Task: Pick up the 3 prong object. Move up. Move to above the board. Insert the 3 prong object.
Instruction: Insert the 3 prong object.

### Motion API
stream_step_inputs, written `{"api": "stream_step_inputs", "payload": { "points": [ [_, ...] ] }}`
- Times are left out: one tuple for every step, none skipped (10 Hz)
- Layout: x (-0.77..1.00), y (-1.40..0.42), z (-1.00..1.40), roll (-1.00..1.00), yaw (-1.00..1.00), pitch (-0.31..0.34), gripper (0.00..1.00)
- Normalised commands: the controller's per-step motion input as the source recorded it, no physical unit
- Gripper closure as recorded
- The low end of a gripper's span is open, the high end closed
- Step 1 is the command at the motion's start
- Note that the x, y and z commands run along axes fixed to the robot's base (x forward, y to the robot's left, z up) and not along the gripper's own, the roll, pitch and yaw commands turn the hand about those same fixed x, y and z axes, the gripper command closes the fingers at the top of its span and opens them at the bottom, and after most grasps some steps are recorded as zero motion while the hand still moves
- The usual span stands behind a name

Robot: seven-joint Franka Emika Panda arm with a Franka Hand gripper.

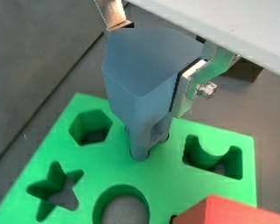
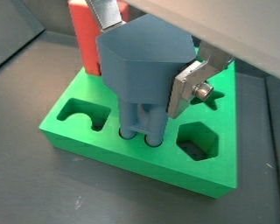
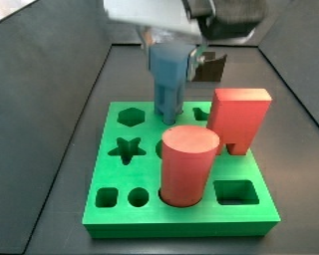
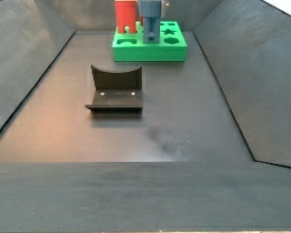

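Gripping the 3 prong object (image 2: pixel 143 74) by its blocky head, the gripper (image 1: pixel 154 66) is hanging over one end of the board (image 1: pixel 95 166), its silver fingers (image 2: pixel 192 87) clamped on opposite faces of the blue piece. In both wrist views the prongs are reaching down to the green surface, and they appear to be entering their hole, though how deep is hidden. In a side view the piece is standing upright, just behind the red cylinder (image 3: pixel 187 164) and beside the red block (image 3: pixel 239 120). Finishing this well probably means pressing straight down, keeping the legs vertical so none catches an edge, and letting go only once the head is sitting low. The fixture (image 4: pixel 114 88) is standing well apart.
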Motion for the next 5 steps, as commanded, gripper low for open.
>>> {"api": "stream_step_inputs", "payload": {
  "points": [
    [0.56,0.07,-1.00,0.02,0.00,0.000,1.00],
    [0.65,0.11,-1.00,0.02,0.00,0.000,1.00],
    [0.47,0.12,-1.00,0.00,0.03,0.000,1.00],
    [0.00,0.00,0.00,0.02,0.00,0.000,1.00],
    [0.00,0.00,0.00,-0.01,0.00,0.000,1.00]
  ]
}}
